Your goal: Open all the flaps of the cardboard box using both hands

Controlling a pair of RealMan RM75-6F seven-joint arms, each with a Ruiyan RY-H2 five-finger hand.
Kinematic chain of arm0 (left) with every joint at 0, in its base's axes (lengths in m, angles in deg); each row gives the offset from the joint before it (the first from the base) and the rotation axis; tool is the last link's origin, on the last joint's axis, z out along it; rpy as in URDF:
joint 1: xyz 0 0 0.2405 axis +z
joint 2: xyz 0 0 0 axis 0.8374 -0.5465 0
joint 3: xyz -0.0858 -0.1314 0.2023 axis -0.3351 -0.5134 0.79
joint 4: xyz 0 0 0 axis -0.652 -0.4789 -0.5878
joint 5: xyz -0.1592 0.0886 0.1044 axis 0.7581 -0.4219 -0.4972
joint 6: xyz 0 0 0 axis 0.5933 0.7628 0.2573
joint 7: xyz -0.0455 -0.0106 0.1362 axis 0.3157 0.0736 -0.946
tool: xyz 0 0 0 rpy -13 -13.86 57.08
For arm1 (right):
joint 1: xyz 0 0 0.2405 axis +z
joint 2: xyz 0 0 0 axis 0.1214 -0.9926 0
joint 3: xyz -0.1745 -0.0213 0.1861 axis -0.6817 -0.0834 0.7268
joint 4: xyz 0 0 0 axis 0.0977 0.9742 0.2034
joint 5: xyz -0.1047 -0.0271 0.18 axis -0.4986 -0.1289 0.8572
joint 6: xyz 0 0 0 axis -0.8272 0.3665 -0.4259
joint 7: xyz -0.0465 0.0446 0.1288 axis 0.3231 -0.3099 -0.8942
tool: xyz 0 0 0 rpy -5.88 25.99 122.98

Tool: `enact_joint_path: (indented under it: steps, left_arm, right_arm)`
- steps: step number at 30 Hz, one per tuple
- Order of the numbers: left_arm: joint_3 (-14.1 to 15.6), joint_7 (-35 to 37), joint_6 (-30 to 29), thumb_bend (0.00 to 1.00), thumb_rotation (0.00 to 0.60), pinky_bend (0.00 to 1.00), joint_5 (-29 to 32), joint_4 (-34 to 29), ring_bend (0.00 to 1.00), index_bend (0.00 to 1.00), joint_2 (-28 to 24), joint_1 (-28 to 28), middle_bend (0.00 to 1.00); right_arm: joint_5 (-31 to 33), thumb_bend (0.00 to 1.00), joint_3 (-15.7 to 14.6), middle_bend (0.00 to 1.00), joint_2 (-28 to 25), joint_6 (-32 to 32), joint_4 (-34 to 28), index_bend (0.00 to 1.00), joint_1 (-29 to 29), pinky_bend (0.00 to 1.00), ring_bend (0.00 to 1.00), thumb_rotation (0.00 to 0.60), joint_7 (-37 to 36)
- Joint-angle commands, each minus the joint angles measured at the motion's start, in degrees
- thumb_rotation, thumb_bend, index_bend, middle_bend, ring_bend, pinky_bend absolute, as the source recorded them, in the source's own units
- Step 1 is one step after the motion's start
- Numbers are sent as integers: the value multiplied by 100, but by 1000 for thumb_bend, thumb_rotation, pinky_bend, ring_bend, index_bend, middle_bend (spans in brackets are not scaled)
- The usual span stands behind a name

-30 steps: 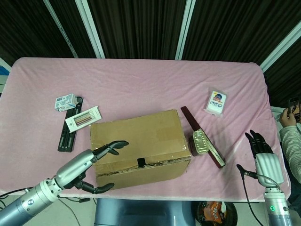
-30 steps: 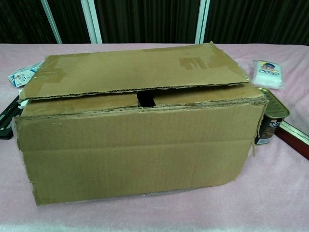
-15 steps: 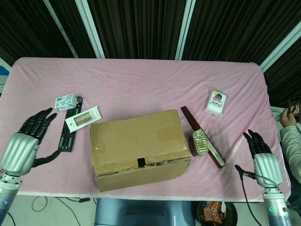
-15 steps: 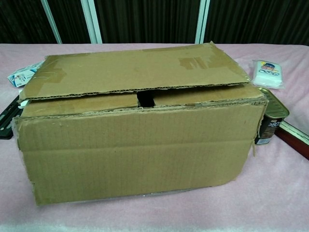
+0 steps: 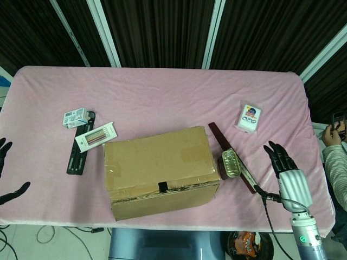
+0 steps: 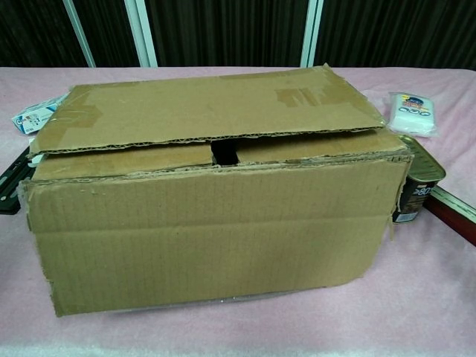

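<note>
Box (image 5: 160,170) sits closed at the desk's near edge, middle; top flap (image 6: 208,108) lies flat, its front lip slightly raised, so no flap is open yet. Left hand (image 5: 6,173) shows only fingertips at the left edge, spread, holding nothing. Right hand (image 5: 284,165) hovers near the right edge, fingers apart and empty, beside the tin (image 5: 230,163), probably staged for a two-sided approach.

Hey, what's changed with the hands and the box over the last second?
The left hand was open above the cardboard box's left side and pulled away to the left, so only its fingertips show at the frame edge. The right hand, open, moved forward and a little toward the box. The box stayed put with its flaps closed, and the tin and the other items did not move.
</note>
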Motion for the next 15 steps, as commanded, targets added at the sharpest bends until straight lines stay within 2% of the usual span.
enact_joint_path:
  steps: [1,5,8,15]
  left_arm:
    - [-60,143,8,118,600,95,50,59,17,0,25,14,0]
    - [-94,196,45,118,600,95,36,88,17,0,28,8,0]
    - [-116,240,73,118,600,95,52,81,17,0,12,11,0]
    - [-174,331,115,118,600,95,92,84,17,0,-6,23,0]
  right_arm:
    - [-88,132,174,0,-138,-469,-945,0,383,222,0,600,473]
    - [168,131,373,0,43,-936,-1546,0,749,223,0,600,1101]
    - [533,132,516,0,300,-1183,-1751,0,980,223,0,600,1516]
    - [1222,132,628,0,1011,-1413,-1823,0,1353,222,0,600,2319]
